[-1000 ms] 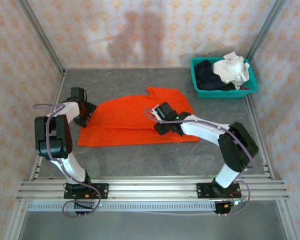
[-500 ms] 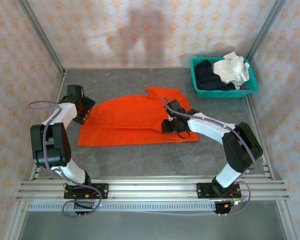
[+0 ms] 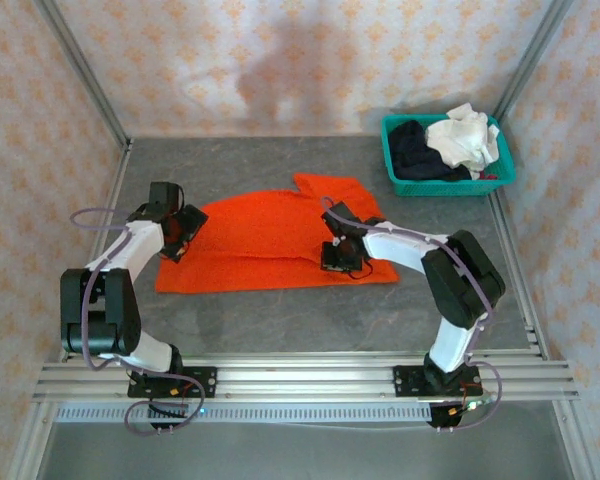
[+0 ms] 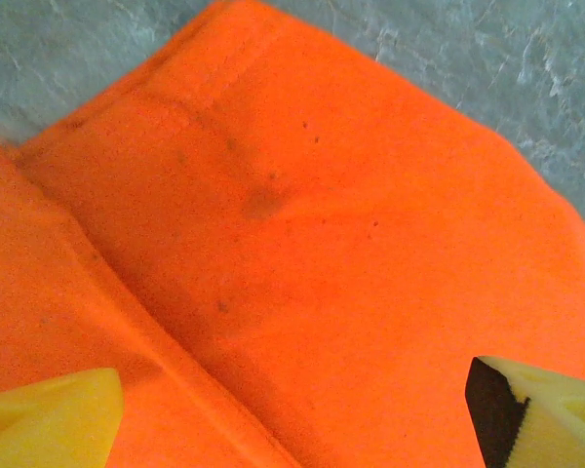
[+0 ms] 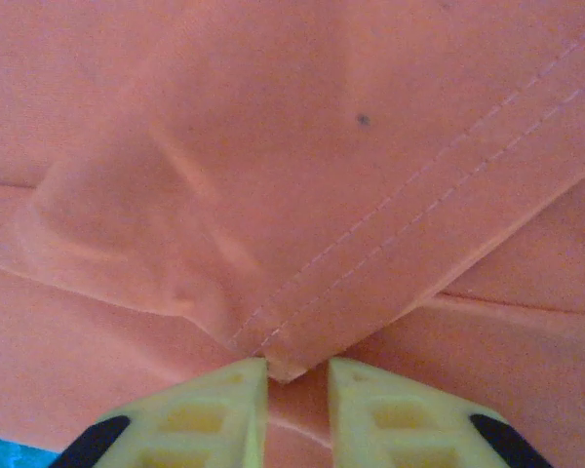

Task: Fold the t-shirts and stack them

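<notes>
Left gripper (image 3: 183, 237): released, jaws spread wide over the shirt's left end, nothing between them; contact with the cloth cannot be confirmed
Task item: large, plain, soft-cloth orange t-shirt (image 3: 265, 245), lying flat at the middle of the grey stone-patterned table (image 3: 280, 315) between the two arms, with a fold line along its near side and a sleeve pointing far right
Right gripper (image 5: 297, 375): jaws drawn close with a stitched hem corner of the orange t-shirt between them; judged to be grasping that corner, on the shirt's right part
Teal plastic mesh basket (image 3: 448, 186): far right corner, well apart from the orange t-shirt, holding a crumpled white t-shirt (image 3: 465, 140) and a dark navy t-shirt (image 3: 413, 150), both unfolded
Step in hand: judged an early fold of the first shirt, the right side taking hold, the left not yet gripping
Next move calls for: right jaws to carry the pinched corner toward the shirt's far side; the left jaws stay open over the left end
Progress: no folded stack present
Hidden or unclear: how many layers the right pinch holds; neckline and second sleeve not made out; basket contents beneath the top garments
</notes>
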